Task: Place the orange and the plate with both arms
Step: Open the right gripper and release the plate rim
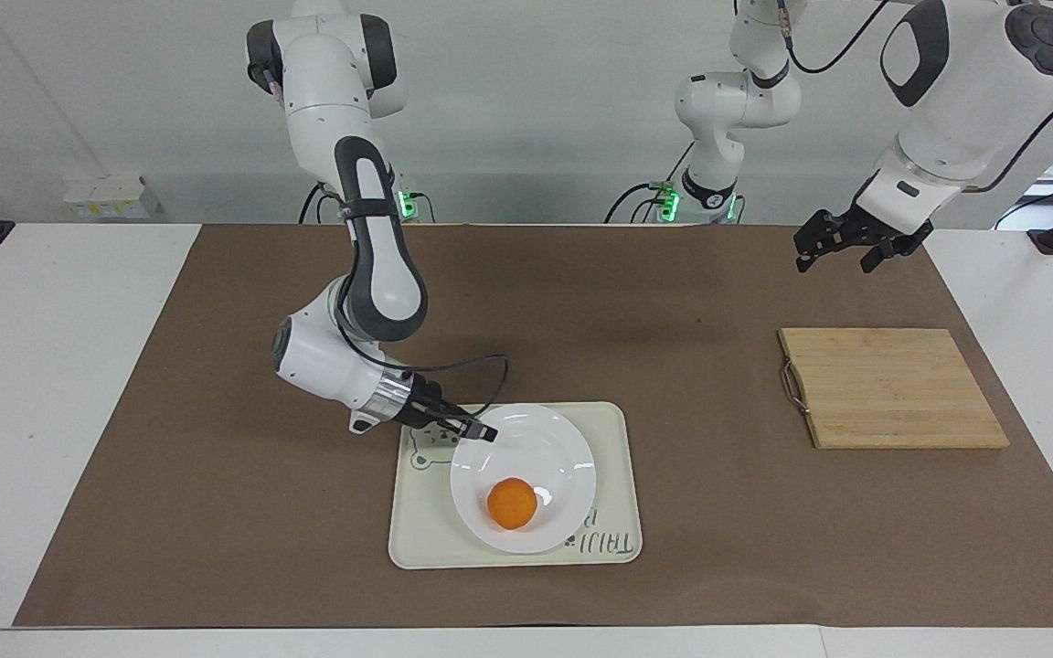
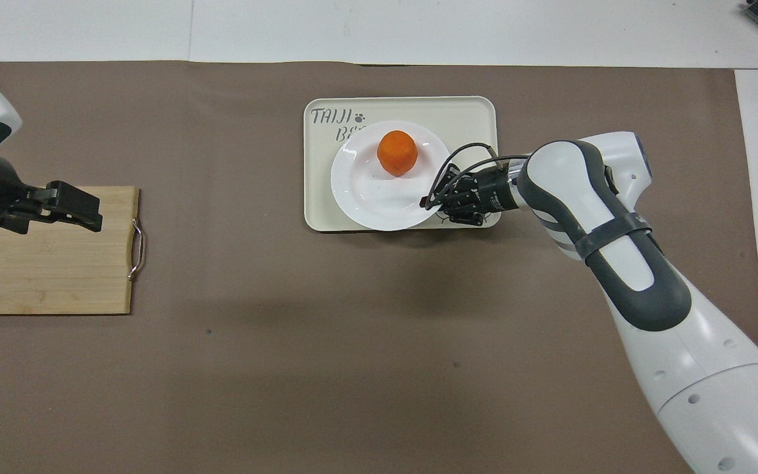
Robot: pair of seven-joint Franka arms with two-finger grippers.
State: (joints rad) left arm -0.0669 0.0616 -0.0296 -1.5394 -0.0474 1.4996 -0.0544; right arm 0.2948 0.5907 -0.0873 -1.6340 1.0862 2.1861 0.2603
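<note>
The white plate [image 1: 547,448] lies low on the cream bear tray [image 1: 426,539], with the orange [image 1: 512,504] in it toward the side farther from the robots. I cannot tell whether the plate rests fully on the tray. My right gripper [image 1: 483,433] is shut on the plate's rim at the side nearer the right arm's base. In the overhead view the right gripper [image 2: 426,201] pinches the plate [image 2: 369,197], and the orange [image 2: 397,153] sits over the tray [image 2: 471,118]. My left gripper [image 1: 833,256] hangs open and empty in the air, waiting.
A wooden cutting board [image 1: 892,388] with a metal handle lies toward the left arm's end of the table. In the overhead view the left gripper [image 2: 79,209] shows over the cutting board [image 2: 43,270]. A brown mat covers the table.
</note>
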